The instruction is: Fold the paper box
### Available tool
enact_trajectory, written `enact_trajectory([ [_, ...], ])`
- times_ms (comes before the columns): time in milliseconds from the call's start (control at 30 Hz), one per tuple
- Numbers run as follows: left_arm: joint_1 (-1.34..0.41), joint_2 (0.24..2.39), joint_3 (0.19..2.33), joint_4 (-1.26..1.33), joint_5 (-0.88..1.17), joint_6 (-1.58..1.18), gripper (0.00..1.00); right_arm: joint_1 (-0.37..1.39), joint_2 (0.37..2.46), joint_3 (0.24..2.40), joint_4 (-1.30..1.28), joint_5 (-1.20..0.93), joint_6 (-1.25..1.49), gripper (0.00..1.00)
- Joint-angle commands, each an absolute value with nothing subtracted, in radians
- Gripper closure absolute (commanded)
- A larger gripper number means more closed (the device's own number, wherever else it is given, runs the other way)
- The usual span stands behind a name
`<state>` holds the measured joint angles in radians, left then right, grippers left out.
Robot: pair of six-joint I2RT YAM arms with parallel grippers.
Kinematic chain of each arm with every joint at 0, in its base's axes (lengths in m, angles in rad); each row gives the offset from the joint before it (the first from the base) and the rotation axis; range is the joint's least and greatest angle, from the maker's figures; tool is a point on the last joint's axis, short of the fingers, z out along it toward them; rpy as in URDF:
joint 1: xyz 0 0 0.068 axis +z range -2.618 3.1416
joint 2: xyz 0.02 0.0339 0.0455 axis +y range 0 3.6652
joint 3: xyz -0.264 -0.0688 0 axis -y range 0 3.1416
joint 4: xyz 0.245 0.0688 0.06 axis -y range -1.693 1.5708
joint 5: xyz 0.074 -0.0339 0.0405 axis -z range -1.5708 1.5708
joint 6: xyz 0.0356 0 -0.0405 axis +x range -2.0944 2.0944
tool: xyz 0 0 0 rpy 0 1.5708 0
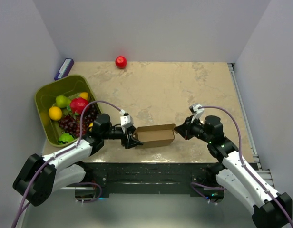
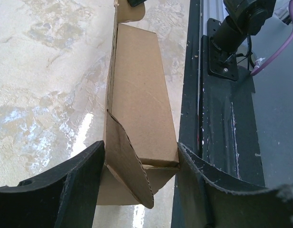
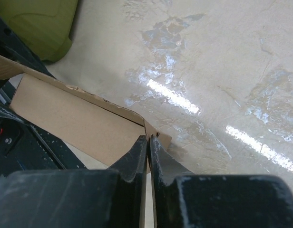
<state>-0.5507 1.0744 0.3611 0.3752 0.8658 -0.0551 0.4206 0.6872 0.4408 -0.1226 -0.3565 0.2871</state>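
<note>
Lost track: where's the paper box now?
Top view: the paper box lies at the near edge of the table, centre, between the left hand and right hand.

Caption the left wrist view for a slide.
Left gripper clasps the paper box by one end, its flap untucked.

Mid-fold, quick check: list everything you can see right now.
paper box: one, brown, near table edge between the grippers, left end flap open.
fruit bin: one, olive-green, left side.
mixed fruit: several, red, yellow, green, purple grapes, inside the bin.
loose red fruit: one, far edge.
flat block: one, blue-purple, far left corner.
table: one, beige marbled.
left gripper: one, black, clamping the box's left end.
right gripper: one, black, pinching the right-end flap.
</note>
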Motion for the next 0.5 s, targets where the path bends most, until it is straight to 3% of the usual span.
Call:
enact_trajectory([
  [0, -0.548, 1.089, 0.393, 0.383, 0.850, -0.025, 0.79, 0.431, 0.680, 0.497, -0.135, -0.292, 0.294, 0.96],
  [467, -0.561, 1.130, 0.402, 0.393, 0.827, -0.031, 0.82, 0.526, 0.614, 0.454, -0.126, -0.055, 0.394, 1.00],
])
